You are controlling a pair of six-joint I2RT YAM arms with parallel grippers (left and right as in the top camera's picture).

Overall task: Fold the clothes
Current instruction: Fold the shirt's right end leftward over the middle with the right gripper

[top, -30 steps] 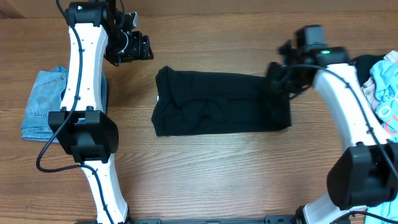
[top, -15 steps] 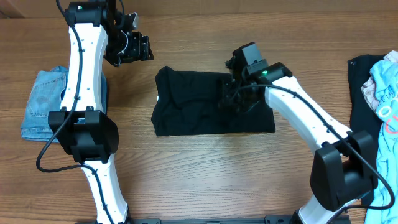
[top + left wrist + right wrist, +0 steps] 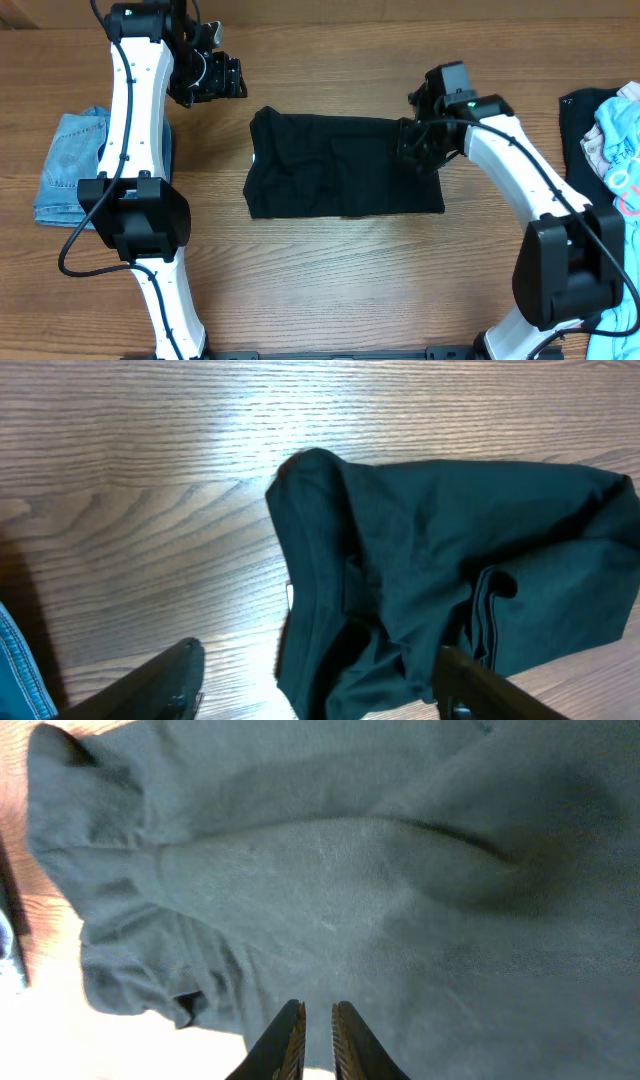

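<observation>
The clothes in play are one large black garment (image 3: 340,165), lying folded as a flat rectangle in the middle of the table, with a small white label (image 3: 254,158) at its left edge. My right gripper (image 3: 415,150) hovers over its right end; in the right wrist view the gripper (image 3: 318,1020) shows its fingers drawn together to a thin slit with no cloth pinched, the black garment (image 3: 330,870) spread beneath. My left gripper (image 3: 222,77) hangs open above bare wood behind the garment's left end. In the left wrist view the gripper (image 3: 320,685) stands wide over the garment (image 3: 450,550).
A folded blue denim piece (image 3: 70,165) lies at the table's left edge, partly under the left arm. At the far right sit another black piece (image 3: 580,140) and a pale-blue printed one (image 3: 620,135). Wooden tabletop (image 3: 340,280) surrounds the garment.
My right gripper swept left across the garment, carrying its right end over, then came back to the right. The garment now lies shorter. The left arm has not moved.
</observation>
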